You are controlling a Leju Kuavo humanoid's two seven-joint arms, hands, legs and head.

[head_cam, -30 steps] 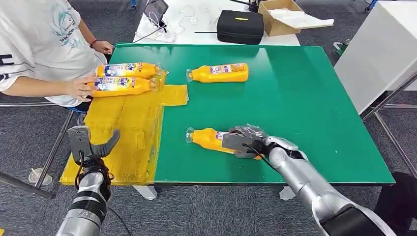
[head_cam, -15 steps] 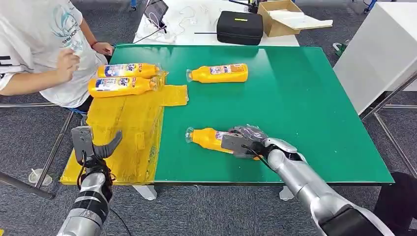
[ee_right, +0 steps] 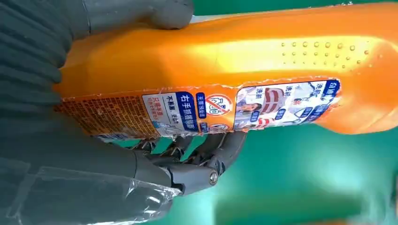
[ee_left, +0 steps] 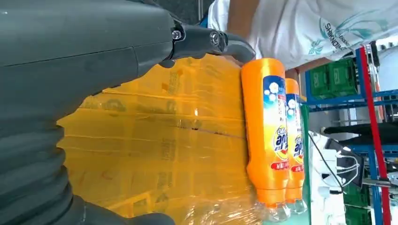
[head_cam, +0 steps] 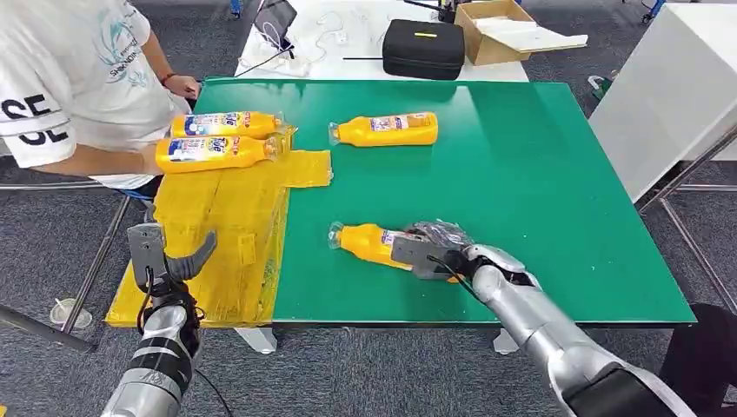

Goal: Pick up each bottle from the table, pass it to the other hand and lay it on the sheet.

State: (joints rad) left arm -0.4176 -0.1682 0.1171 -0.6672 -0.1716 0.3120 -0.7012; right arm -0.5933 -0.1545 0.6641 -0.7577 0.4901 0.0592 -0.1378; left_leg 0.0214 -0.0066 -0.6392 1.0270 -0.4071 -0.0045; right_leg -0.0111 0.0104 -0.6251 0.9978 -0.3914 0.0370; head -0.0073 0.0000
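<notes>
Near the table's (head_cam: 539, 174) front edge, your right hand (head_cam: 432, 249) grips a lying bottle (head_cam: 367, 243). Off the front left corner, your left hand (head_cam: 165, 261) hovers, fingers wide, holding nothing. Further back, two bottles (head_cam: 217, 139) lie on the sheet (head_cam: 226, 226); another bottle (head_cam: 387, 129) lies near the far edge.

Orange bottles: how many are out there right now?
4. Two bottles lie side by side on the yellow sheet, one behind the other. A third lies on the green tabletop. The fourth is in the right hand.
</notes>
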